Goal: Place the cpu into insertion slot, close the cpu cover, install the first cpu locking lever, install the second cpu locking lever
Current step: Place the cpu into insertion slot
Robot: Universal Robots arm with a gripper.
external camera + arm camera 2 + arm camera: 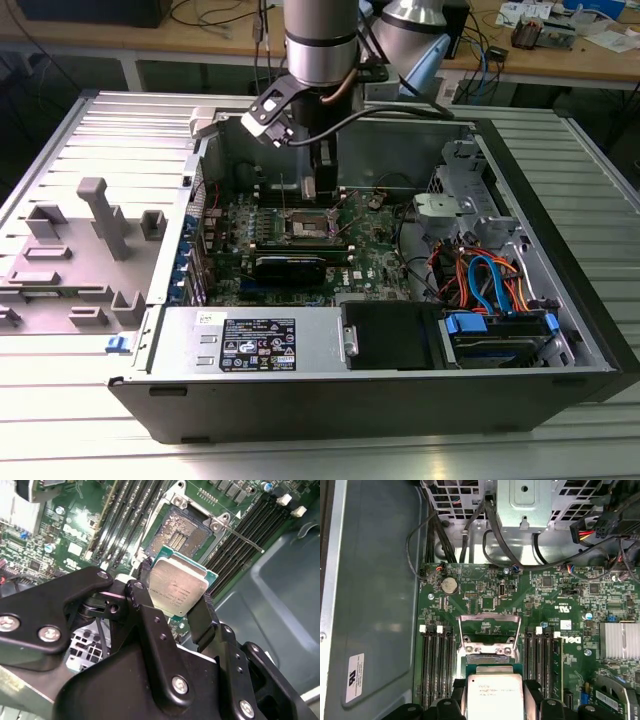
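- While the black two-fingered end effector point(172, 607) is clenched on the cpu point(177, 587), a small flat square chip with a dull silver-grey metal top, its fingers point(142, 597) press on two opposite edges. The chip hangs in the air, not seated.
- The insertion slot point(182, 532), a square socket with a dark frame around a pale beige-gold contact field, lies bare on the green motherboard point(30, 565). It sits below the chip and a little ahead of it, and the two are apart.
- In the exterior view the end effector point(310, 190) hangs just above the insertion slot point(308, 228), mid-board inside the open dark metal computer case point(350, 400).
- The chip is square, so no long axis matters. Its edges look nearly parallel to the slot's frame in the second wrist view, so I judge that only a small sideways offset and the drop remain.
- The cpu cover point(490, 616), a thin silver-grey metal frame with a square cut-out, stands tilted up beyond the chip point(495, 695), leaving the slot open.
- A thin silver metal locking lever point(245, 539) juts out beside the slot, unlatched.
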